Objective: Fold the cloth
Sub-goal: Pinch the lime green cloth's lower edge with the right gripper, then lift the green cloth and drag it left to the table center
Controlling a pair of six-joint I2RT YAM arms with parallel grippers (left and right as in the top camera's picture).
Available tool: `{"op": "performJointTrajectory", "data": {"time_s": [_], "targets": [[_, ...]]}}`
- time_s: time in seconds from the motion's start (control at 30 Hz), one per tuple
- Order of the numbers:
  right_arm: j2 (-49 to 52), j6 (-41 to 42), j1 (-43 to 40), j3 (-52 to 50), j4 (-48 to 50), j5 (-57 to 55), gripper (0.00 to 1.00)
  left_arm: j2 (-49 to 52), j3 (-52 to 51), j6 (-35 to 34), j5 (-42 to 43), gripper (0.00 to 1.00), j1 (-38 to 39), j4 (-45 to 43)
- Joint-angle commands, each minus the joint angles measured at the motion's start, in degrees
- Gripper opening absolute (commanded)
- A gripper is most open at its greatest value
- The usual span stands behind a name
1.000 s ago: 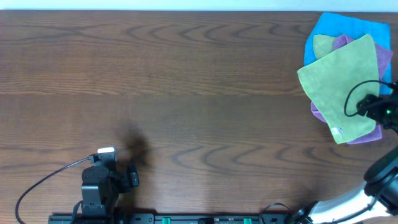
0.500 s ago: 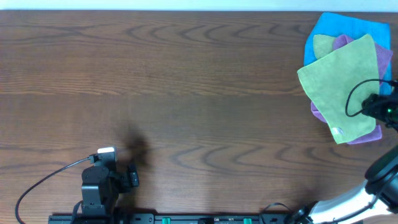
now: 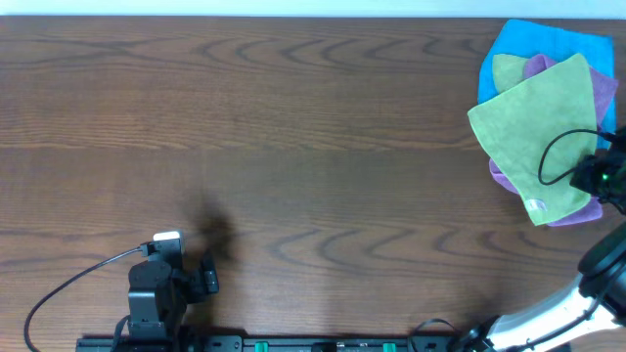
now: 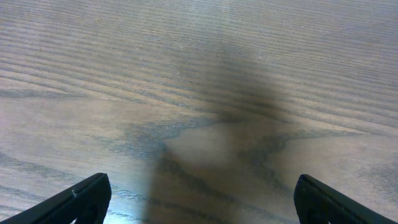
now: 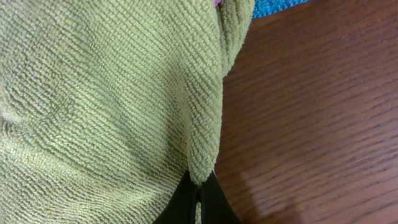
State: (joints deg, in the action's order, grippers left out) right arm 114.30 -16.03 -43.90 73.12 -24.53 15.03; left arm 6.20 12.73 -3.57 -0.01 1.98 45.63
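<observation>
The cloth [image 3: 533,127] is bright lime green and lies on top of a pile at the table's far right, its small white tag [image 3: 533,205] at the near corner. My right gripper [image 3: 592,176] sits at the cloth's right edge. In the right wrist view, the cloth [image 5: 106,93] fills the left side, and the right gripper [image 5: 199,183] is shut on a pinched fold of its edge. My left gripper [image 3: 181,264] rests far away at the front left. It stands open [image 4: 199,205] over bare wood, holding nothing.
Under the cloth lie a blue cloth [image 3: 548,44], a purple cloth [image 3: 606,93] and a duller green cloth [image 3: 507,70]. The pile sits close to the table's right edge. Dark wooden table [image 3: 293,127] spreads out to the left of the pile.
The right gripper has gone from open to shut, pinching the lime-green cloth's right edge, and has shifted slightly right. The left arm has not moved.
</observation>
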Motion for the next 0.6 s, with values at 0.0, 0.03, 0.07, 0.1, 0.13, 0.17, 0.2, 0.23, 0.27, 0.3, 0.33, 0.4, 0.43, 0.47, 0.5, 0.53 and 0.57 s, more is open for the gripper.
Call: {"op": "performJointTrajectory", "data": {"time_s": [0.0,0.03,0.07,0.1,0.13,0.17,0.2,0.23,0.27,0.3,0.33,0.4,0.43,0.47,0.5,0.53,0.57], "targets": [[-1.8,3.7,0.5,1.4,-0.2,0.9,0.01,-0.5,-2.1,0.4,-0.4,0.95,-0.1,2.1],[-2.6,3.8,0.5,1.6,-0.4,1.1,0.01,-0.5,-2.1,0.4,-0.4,0.95,-0.1,2.1],[-3.8,3.8,0.5,2.0,-0.8,1.1,0.01,-0.5,-2.1,0.4,-0.4,0.95,-0.1,2.1],[-5.2,3.8,0.5,2.4,-1.4,1.1,0.01,-0.5,-2.1,0.4,-0.4,0.95,-0.1,2.1],[-6.8,3.8,0.5,2.8,-2.1,1.1,0.01,-0.5,-2.1,0.4,-0.4,0.95,-0.1,2.1],[-8.7,3.9,0.5,3.1,-2.9,1.1,0.01,-0.5,-2.1,0.4,-0.4,0.95,-0.1,2.1],[-10.8,4.3,0.5,3.3,-3.7,1.7,0.01,-0.5,-2.1,0.4,-0.4,0.95,-0.1,2.1],[-12.6,4.9,0.6,3.4,-4.2,2.4,0.01,-0.5,-2.1,0.4,-0.4,0.95,-0.1,2.1],[-14.6,5.6,0.6,3.5,-4.5,3.5,0.01,-0.5,-2.1,0.4,-0.4,0.95,-0.1,2.1],[-17.0,6.5,0.8,3.5,-4.9,5.1,0.01,-0.5,-2.1,0.4,-0.4,0.95,-0.1,2.1],[-19.2,7.5,1.0,3.5,-5.0,6.8,0.01,-0.5,-2.1,0.4,-0.4,0.95,-0.1,2.1],[-24.8,10.8,2.0,3.5,-5.1,11.3,0.01,-0.5,-2.1,0.4,-0.4,0.95,-0.1,2.1],[-27.1,12.3,2.6,3.5,-5.0,14.0,0.01,-0.5,-2.1,0.4,-0.4,0.95,-0.1,2.1],[-29.3,13.4,3.4,3.5,-4.9,17.0,0.01,-0.5,-2.1,0.4,-0.4,0.95,-0.1,2.1],[-31.3,15.0,4.4,3.5,-4.8,19.4,0.01,-0.5,-2.1,0.4,-0.4,0.95,-0.1,2.1],[-32.9,16.7,5.5,3.5,-4.7,21.3,0.01,-0.5,-2.1,0.4,-0.4,0.95,-0.1,2.1],[-34.8,18.7,7.3,3.5,-4.7,23.3,0.01,-0.5,-2.1,0.4,-0.4,0.95,-0.1,2.1]]}}
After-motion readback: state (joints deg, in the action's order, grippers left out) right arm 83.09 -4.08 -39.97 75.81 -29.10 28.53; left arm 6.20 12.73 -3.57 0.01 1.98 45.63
